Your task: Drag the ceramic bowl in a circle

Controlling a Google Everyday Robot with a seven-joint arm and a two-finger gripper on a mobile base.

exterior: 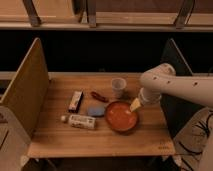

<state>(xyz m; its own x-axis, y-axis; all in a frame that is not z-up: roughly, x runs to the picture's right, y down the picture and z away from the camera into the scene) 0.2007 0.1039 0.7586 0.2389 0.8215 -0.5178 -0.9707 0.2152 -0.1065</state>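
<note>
Listing what I am seeing from the remote station.

1. Worktop (100, 142): wooden, sitting between a light side panel (25, 90) and a dark side panel (172, 65).
2. Ceramic bowl (120, 116): orange-red, resting right of centre and towards the front edge.
3. Cup (118, 87): whitish, standing upright behind the bowl and apart from it.
4. Red item (99, 96) and blue item (96, 111): lying left of the bowl, the blue one just beside its rim.
5. White bottle (80, 121): lying on its side.
6. Small box (75, 100): lying behind the bottle.
7. Arm (175, 87): reaching in from the right. The jaws are standing open at the bowl's back right rim; I am unable to tell whether they are touching it.
</note>
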